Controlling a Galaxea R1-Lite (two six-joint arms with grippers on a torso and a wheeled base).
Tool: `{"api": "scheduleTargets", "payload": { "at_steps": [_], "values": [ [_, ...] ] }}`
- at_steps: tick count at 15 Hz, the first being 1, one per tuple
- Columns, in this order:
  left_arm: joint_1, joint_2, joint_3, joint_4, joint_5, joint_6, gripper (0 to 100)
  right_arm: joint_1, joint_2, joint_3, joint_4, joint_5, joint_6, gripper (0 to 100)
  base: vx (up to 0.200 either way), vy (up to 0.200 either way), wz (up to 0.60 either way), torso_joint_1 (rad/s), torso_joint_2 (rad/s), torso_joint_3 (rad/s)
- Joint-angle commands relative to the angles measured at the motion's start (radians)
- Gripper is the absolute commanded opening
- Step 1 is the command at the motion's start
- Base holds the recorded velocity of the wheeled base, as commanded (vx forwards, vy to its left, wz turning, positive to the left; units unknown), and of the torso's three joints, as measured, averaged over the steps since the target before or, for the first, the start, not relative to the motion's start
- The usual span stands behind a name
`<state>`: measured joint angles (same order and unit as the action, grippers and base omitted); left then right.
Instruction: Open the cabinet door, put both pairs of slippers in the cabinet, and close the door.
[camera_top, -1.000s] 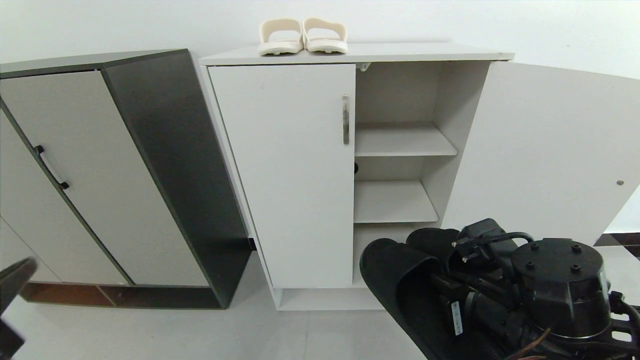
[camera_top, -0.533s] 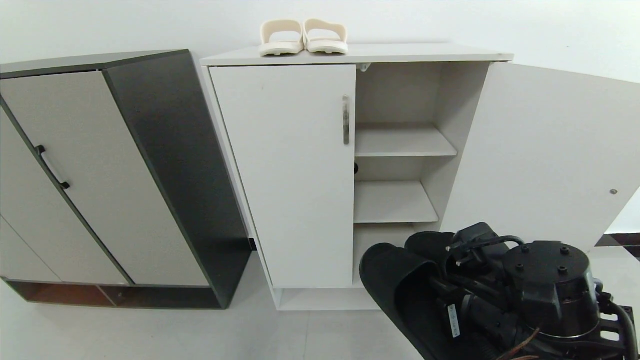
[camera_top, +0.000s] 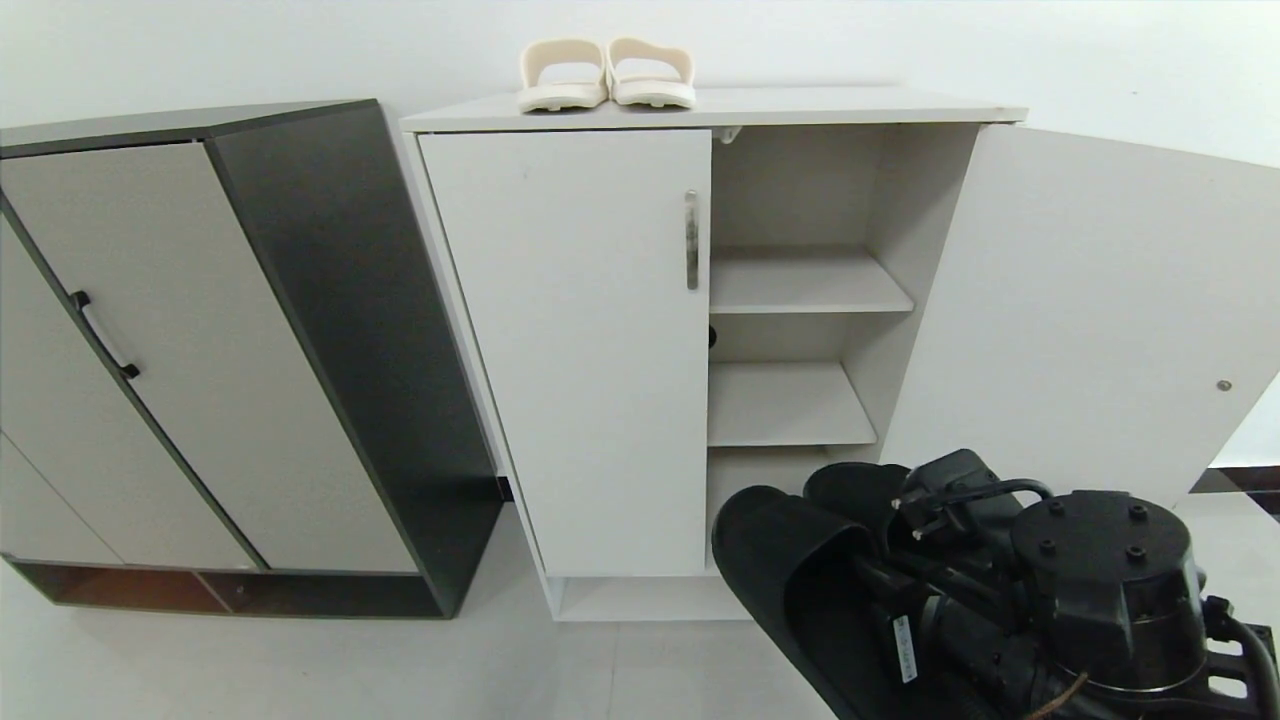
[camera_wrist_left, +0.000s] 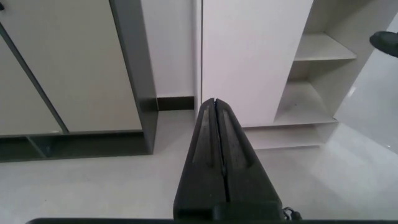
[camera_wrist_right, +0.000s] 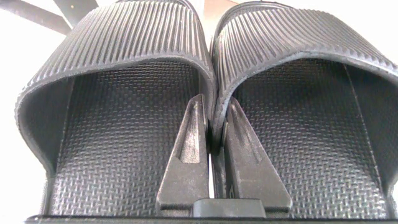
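Observation:
The white cabinet (camera_top: 720, 105) has its right door (camera_top: 1090, 300) swung open and its left door (camera_top: 575, 340) shut; bare shelves (camera_top: 800, 285) show inside. A cream pair of slippers (camera_top: 605, 72) lies on its top. My right gripper (camera_wrist_right: 211, 124) is shut on the black pair of slippers (camera_top: 790, 560), pinching their two inner side walls together (camera_wrist_right: 212, 74); it holds them low in front of the open compartment. My left gripper (camera_wrist_left: 215, 106) is shut with nothing in it, above the floor in front of the cabinets.
A dark-framed grey cabinet (camera_top: 230, 340) with a black handle (camera_top: 100, 335) stands to the left of the white one. Pale tiled floor (camera_top: 400, 670) lies in front. The open door juts out on the right.
The left arm's tip has gone from the head view's lower left corner. The black slippers and right arm shifted slightly down and left.

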<state>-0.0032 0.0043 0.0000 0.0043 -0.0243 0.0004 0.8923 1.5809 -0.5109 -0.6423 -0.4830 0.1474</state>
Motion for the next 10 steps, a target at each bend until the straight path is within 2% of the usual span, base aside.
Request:
{"api": "scheduleTargets", "payload": {
  "at_steps": [1,4,7,10],
  "values": [
    [0.0,-0.001,0.0,0.0,0.0,-0.005,0,0.013,-0.002,0.002,0.0,0.0,0.0,0,0.0,0.0,0.0,0.0,0.0,0.0],
    [0.0,-0.001,0.0,0.0,0.0,-0.005,0,0.028,-0.01,-0.023,-0.005,-0.016,0.018,0,0.0,0.0,0.0,0.0,0.0,0.0],
    [0.0,-0.003,-0.002,0.0,0.0,-0.005,0,0.053,0.053,-0.081,-0.005,-0.111,0.057,0,0.0,0.0,0.0,0.0,0.0,0.0],
    [0.0,-0.001,0.0,0.0,0.001,-0.005,0,0.048,0.156,-0.127,-0.007,-0.132,0.119,0,0.0,-0.2,0.0,0.001,0.0,0.002]
  ]
}}
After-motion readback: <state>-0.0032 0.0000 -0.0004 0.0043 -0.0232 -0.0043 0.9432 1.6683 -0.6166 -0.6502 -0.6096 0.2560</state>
